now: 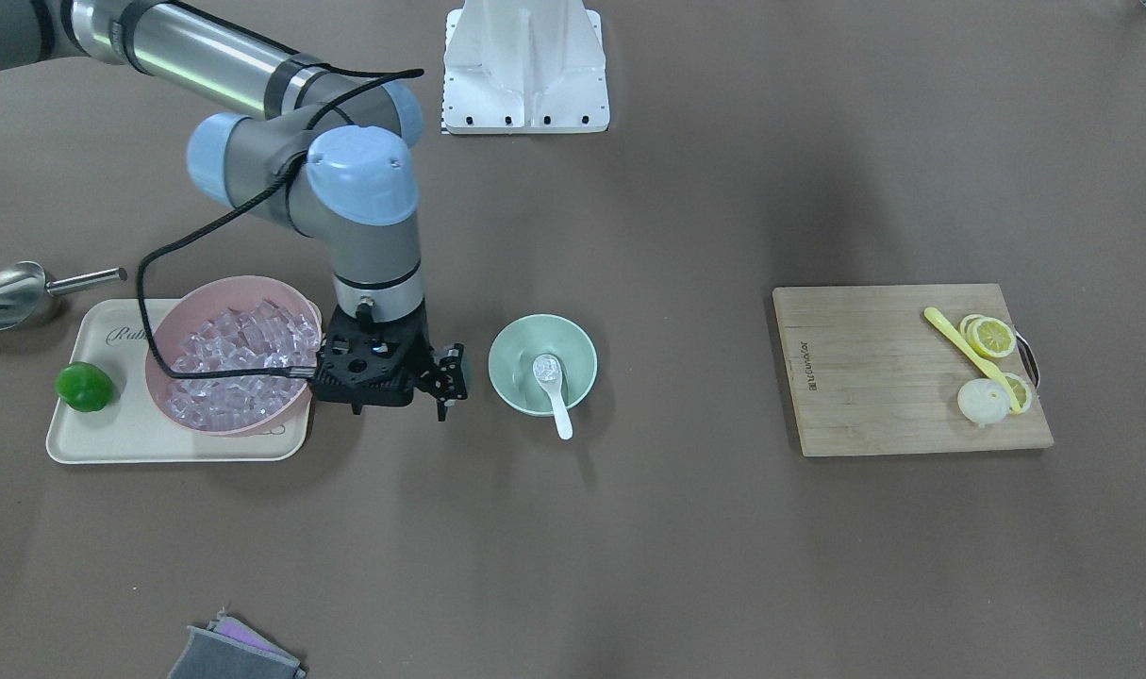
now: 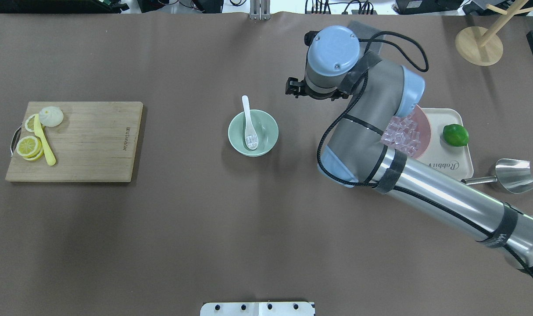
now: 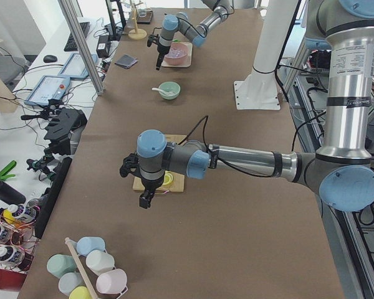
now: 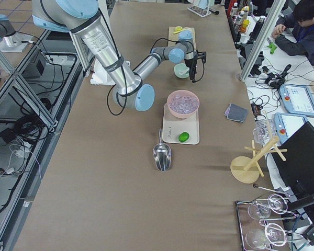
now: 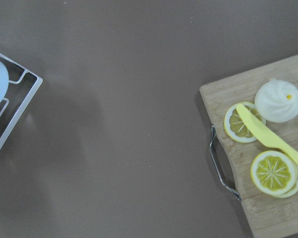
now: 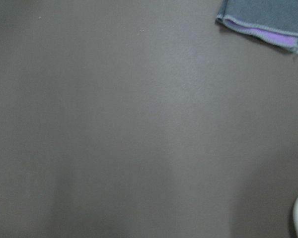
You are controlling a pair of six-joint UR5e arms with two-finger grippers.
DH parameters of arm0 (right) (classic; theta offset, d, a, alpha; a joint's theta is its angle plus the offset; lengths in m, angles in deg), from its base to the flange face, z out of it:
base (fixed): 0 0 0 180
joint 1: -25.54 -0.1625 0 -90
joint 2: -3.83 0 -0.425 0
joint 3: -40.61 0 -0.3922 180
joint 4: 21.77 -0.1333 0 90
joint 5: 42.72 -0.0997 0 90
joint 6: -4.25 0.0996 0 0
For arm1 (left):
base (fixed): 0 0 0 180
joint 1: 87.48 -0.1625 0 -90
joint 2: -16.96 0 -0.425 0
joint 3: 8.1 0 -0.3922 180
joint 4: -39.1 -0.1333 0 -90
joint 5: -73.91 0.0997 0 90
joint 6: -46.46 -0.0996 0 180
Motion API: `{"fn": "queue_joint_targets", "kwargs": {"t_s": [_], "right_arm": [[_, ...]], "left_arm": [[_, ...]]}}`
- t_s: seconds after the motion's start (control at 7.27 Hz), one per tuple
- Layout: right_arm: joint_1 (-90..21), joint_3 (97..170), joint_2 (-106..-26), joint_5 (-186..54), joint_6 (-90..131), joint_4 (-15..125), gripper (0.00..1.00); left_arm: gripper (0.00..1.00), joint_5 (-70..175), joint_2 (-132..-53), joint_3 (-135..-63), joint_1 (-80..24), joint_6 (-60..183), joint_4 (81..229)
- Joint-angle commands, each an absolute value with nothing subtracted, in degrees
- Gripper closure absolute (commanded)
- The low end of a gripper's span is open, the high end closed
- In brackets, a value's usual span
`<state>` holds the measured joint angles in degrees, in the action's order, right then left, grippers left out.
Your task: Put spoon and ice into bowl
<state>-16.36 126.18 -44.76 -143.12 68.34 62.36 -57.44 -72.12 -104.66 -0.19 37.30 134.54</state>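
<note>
The white spoon (image 1: 557, 401) lies in the mint-green bowl (image 1: 511, 351), with its handle over the rim on the operators' side. A clear ice cube (image 1: 545, 368) sits in its scoop. The overhead view shows the same spoon (image 2: 247, 115), ice cube (image 2: 251, 140) and bowl (image 2: 267, 125). My right gripper (image 1: 449, 379) hangs between the pink bowl and the green bowl, apart from both, open and empty. My left gripper (image 3: 145, 200) shows only in the exterior left view, above the table near the cutting board; it is empty, but I cannot tell whether it is open or closed.
A pink bowl (image 1: 216, 292) full of ice cubes and a lime (image 1: 85, 387) stand on a cream tray (image 1: 120, 438). A metal scoop (image 1: 7, 294) lies beside it. A cutting board (image 1: 874, 377) holds lemon slices and a yellow utensil (image 1: 969, 354). A grey cloth (image 1: 233, 653) lies at the table's edge.
</note>
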Motion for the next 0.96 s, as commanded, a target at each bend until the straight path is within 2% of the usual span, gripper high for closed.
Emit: {"fn": "queue_joint_targets", "kwargs": {"t_s": [0.0,0.28,0.83], "right_arm": [[-23.4,128.2,-48.8,-149.9,58.3,62.8,0.0],[-33.0,130.4,-54.9,-159.5,44.7,62.9,0.0],[-53.1,135.4,-76.2,-170.2,10.9,62.9,0.0]], "left_arm": [[0.01,-56.8,-72.5,-105.2,2.1,33.9,128.0],[0.01,-55.6,-72.5,-105.0,2.1,35.4,127.0],[0.01,-56.2,-71.5,-103.9,2.1,36.5,130.5]]}}
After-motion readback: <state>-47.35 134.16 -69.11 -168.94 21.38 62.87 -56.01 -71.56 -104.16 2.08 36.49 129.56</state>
